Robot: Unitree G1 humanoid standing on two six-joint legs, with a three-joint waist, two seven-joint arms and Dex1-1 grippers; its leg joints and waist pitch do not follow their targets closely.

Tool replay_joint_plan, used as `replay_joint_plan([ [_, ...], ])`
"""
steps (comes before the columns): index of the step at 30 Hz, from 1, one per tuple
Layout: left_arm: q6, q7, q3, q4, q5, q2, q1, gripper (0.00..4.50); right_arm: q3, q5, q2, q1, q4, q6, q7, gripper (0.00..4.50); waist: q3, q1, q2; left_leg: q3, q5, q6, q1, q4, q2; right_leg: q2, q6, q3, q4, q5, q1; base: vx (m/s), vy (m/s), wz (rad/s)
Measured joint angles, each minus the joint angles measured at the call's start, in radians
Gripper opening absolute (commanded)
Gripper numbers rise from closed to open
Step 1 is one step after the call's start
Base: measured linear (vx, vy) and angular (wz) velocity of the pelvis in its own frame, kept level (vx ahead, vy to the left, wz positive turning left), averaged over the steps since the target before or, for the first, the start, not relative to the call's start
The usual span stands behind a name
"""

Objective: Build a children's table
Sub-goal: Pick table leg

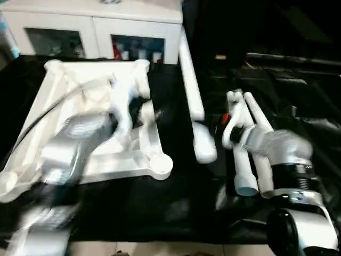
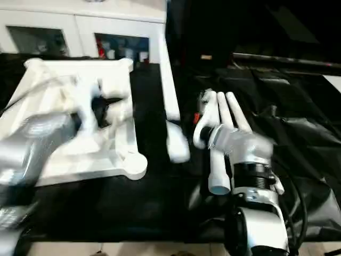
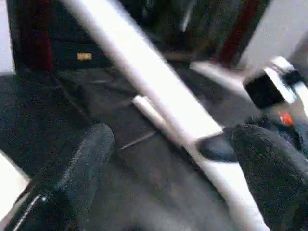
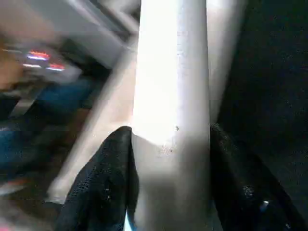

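At upper left I see a white cabinet [image 1: 96, 32] with glass doors behind the black-draped work table [image 1: 160, 208]. The table top [image 1: 90, 122] lies ribbed side up at left of frame; my left gripper [image 3: 168, 159] hovers over it, fingers spread wide. One leg [image 1: 192, 90] is held up at centre. At right, my right gripper [image 4: 168, 173] is clamped around that leg [image 4: 173, 96], left of the grouped legs [image 1: 250, 160].
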Motion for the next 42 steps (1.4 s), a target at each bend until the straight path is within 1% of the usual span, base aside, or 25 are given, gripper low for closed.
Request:
replay_joint_plan([
  [2,0.032,0.036,0.033,0.025,-0.035,-0.033,-0.019,4.5,0.0,0.035,-0.012,0.005,-0.042,0.011,0.043,1.88,0.001,0.001,-0.003,0.0,0.0,0.001,0.0,0.0,0.0,0.0,0.0,0.0,-0.001,0.0,0.0,0.0,0.0,0.0],
  [4,0.069,0.082,0.091,0.051,-0.099,-0.097,-0.043,4.5,0.006,0.065,-0.031,0.026,-0.102,0.027,0.089,1.88,0.004,0.006,-0.008,0.0,0.001,0.002,-0.001,0.0,0.0,0.0,0.0,-0.001,-0.001,0.0,0.0,0.0,0.0,0.0],
  [6,0.097,0.107,0.122,0.054,-0.17,-0.138,-0.069,4.5,0.026,0.08,-0.035,0.046,-0.141,0.039,0.12,1.88,0.007,0.011,-0.014,0.0,0.003,0.006,-0.002,0.0,0.001,0.0,0.0,-0.001,-0.002,0.0,-0.001,0.0,0.0,0.0],
  [8,0.121,0.126,0.146,0.054,-0.218,-0.167,-0.092,4.5,0.045,0.085,-0.037,0.053,-0.151,0.042,0.133,1.88,0.007,0.012,-0.015,0.0,0.003,0.007,-0.003,0.0,0.001,0.0,-0.001,-0.001,-0.002,0.0,-0.002,0.0,0.0,0.0],
  [10,0.154,0.152,0.186,0.05,-0.264,-0.201,-0.121,4.5,0.062,0.093,-0.048,0.063,-0.169,0.047,0.148,1.88,0.008,0.016,-0.015,0.0,0.003,0.006,-0.004,0.0,0.001,0.0,-0.001,-0.001,-0.002,0.0,-0.002,0.0,0.0,0.0],
  [12,0.181,0.174,0.219,0.049,-0.303,-0.215,-0.142,4.5,0.076,0.103,-0.056,0.081,-0.194,0.051,0.165,1.88,0.008,0.021,-0.015,0.0,0.003,0.007,-0.004,-0.001,0.001,0.0,0.0,-0.002,-0.003,0.0,-0.002,0.0,0.0,0.0],
  [15,0.2,0.196,0.249,0.048,-0.34,-0.225,-0.146,4.5,0.085,0.109,-0.062,0.09,-0.214,0.052,0.171,1.88,0.008,0.024,-0.016,0.0,0.004,0.007,-0.004,-0.001,0.001,0.0,0.0,-0.002,-0.003,0.0,-0.002,0.0,0.0,0.0],
  [19,0.218,0.224,0.248,0.022,-0.346,-0.23,-0.144,4.5,0.106,0.112,-0.063,0.1,-0.233,0.054,0.174,1.88,0.008,0.028,-0.016,0.0,0.004,0.008,-0.004,-0.001,0.001,-0.001,0.0,-0.003,-0.004,0.0,-0.002,0.0,0.0,0.0],
  [24,0.221,0.252,0.185,-0.019,-0.312,-0.215,-0.106,4.5,0.156,0.097,-0.073,0.128,-0.26,0.044,0.17,1.88,0.008,0.028,-0.016,-0.001,0.004,0.008,-0.004,-0.001,0.002,-0.001,0.0,-0.005,-0.007,0.0,-0.003,0.0,0.0,0.0],
  [26,0.226,0.268,0.172,-0.027,-0.301,-0.216,-0.098,4.23,0.176,0.083,-0.073,0.13,-0.271,0.026,0.164,1.88,0.008,0.028,-0.016,-0.001,0.004,0.008,-0.004,-0.001,0.002,-0.001,0.0,-0.005,-0.007,0.0,-0.003,0.0,0.0,0.0],
  [28,0.226,0.294,0.16,-0.032,-0.289,-0.217,-0.098,4.12,0.195,0.06,-0.072,0.13,-0.289,0.009,0.145,1.88,0.008,0.028,-0.016,-0.001,0.004,0.008,-0.004,-0.001,0.002,-0.001,0.0,-0.006,-0.007,0.0,-0.003,0.0,0.0,0.0],
  [29,0.226,0.299,0.16,-0.032,-0.289,-0.22,-0.098,4.12,0.201,0.056,-0.071,0.13,-0.299,0.005,0.138,1.88,0.008,0.028,-0.016,-0.001,0.004,0.008,-0.004,-0.001,0.002,-0.001,0.0,-0.006,-0.007,0.0,-0.003,0.0,0.0,0.0],
  [30,0.226,0.306,0.16,-0.036,-0.289,-0.225,-0.098,4.02,0.211,0.056,-0.071,0.13,-0.311,-0.001,0.128,1.88,0.008,0.028,-0.016,-0.001,0.004,0.008,-0.004,-0.001,0.002,-0.001,0.0,-0.006,-0.007,0.0,-0.003,0.0,0.0,0.0],
  [32,0.226,0.314,0.16,-0.044,-0.292,-0.23,-0.098,3.72,0.217,0.055,-0.068,0.13,-0.323,-0.009,0.123,1.88,0.008,0.028,-0.016,-0.001,0.004,0.008,-0.004,-0.001,0.002,-0.001,0.0,-0.006,-0.007,0.0,-0.003,0.0,0.0,0.0],
  [34,0.225,0.316,0.16,-0.045,-0.292,-0.23,-0.098,3.55,0.225,0.053,-0.068,0.13,-0.336,-0.018,0.118,1.88,0.008,0.028,-0.016,-0.001,0.003,0.006,-0.004,-0.001,0.002,-0.001,0.0,-0.006,-0.007,0.0,-0.002,0.0,0.0,0.0],
  [35,0.225,0.317,0.16,-0.045,-0.292,-0.229,-0.098,3.55,0.228,0.051,-0.068,0.13,-0.338,-0.022,0.116,1.88,0.008,0.028,-0.016,-0.001,0.003,0.006,-0.004,-0.001,0.002,-0.001,0.0,-0.006,-0.007,0.0,-0.002,0.0,0.0,0.0],
  [36,0.225,0.32,0.16,-0.045,-0.291,-0.228,-0.098,3.4,0.234,0.044,-0.068,0.13,-0.339,-0.029,0.115,1.88,0.008,0.028,-0.016,-0.001,0.003,0.006,-0.004,-0.001,0.002,-0.001,0.0,-0.006,-0.007,0.0,-0.002,0.0,0.0,0.0],
  [37,0.223,0.325,0.159,-0.045,-0.289,-0.228,-0.098,3.4,0.239,0.035,-0.069,0.13,-0.342,-0.035,0.114,1.88,0.008,0.028,-0.016,-0.001,0.003,0.006,-0.004,-0.001,0.002,-0.001,0.0,-0.006,-0.007,0.0,-0.002,0.0,0.0,0.0],
  [39,0.213,0.353,0.159,-0.041,-0.276,-0.232,-0.098,3.18,0.266,0.006,-0.077,0.13,-0.351,-0.065,0.099,1.88,0.008,0.028,-0.016,-0.001,0.003,0.005,-0.004,-0.001,0.002,-0.001,0.0,-0.006,-0.007,0.0,-0.002,0.0,0.0,0.0],
  [40,0.211,0.364,0.159,-0.037,-0.269,-0.234,-0.098,3.18,0.276,-0.009,-0.079,0.13,-0.356,-0.075,0.092,1.88,0.008,0.028,-0.016,-0.001,0.003,0.005,-0.004,-0.001,0.002,-0.001,0.0,-0.006,-0.007,0.0,-0.002,0.0,0.0,0.0],
  [42,0.186,0.404,0.159,-0.034,-0.238,-0.238,-0.098,2.97,0.3,-0.042,-0.083,0.143,-0.373,-0.1,0.065,1.88,0.008,0.028,-0.016,-0.002,0.003,0.005,-0.004,-0.001,0.002,-0.001,0.0,-0.006,-0.007,0.0,-0.002,0.0,0.0,0.0],
])
